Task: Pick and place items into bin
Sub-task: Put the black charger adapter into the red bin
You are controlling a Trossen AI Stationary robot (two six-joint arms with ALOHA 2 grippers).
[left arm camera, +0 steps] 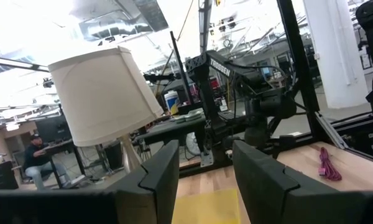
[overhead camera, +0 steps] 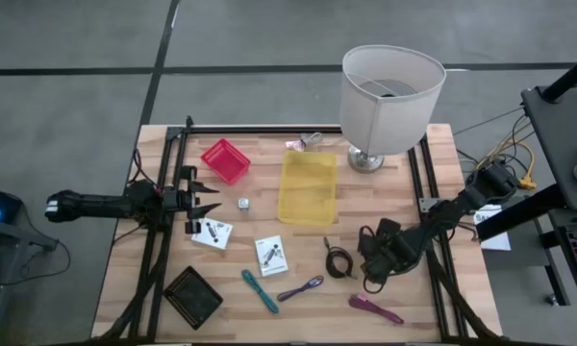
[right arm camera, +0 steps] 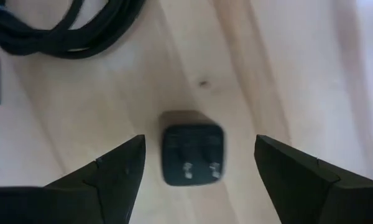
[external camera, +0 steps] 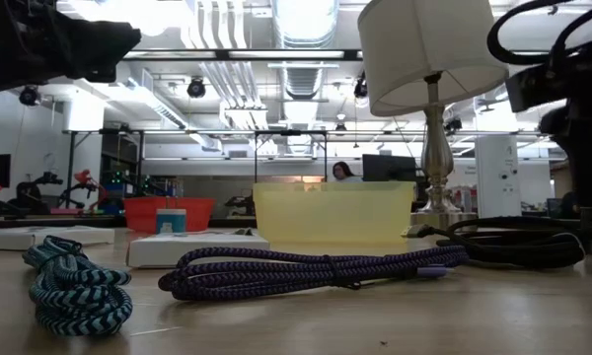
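Observation:
My right gripper (right arm camera: 199,163) (overhead camera: 373,281) is open and points down over a small dark cube (right arm camera: 193,155) lying on the table's right near part. Its fingers stand on either side of the cube without touching it. A coiled black cable (overhead camera: 339,260) (right arm camera: 56,31) lies just left of it. My left gripper (overhead camera: 212,202) (left arm camera: 205,180) is open and waits level above the table's left side. Two white cards (overhead camera: 213,234) (overhead camera: 271,253), a grey cube (overhead camera: 242,204), a teal braided cable (overhead camera: 260,289) (external camera: 74,288) and a purple one (overhead camera: 301,287) (external camera: 316,266) lie flat on the wood.
A yellow bin (overhead camera: 308,187) (external camera: 333,217) stands mid-table, a red bin (overhead camera: 225,160) far left of it, a black tray (overhead camera: 193,295) near left. The white-shaded lamp (overhead camera: 389,96) stands at the far right. A magenta item (overhead camera: 375,308) lies near the front edge.

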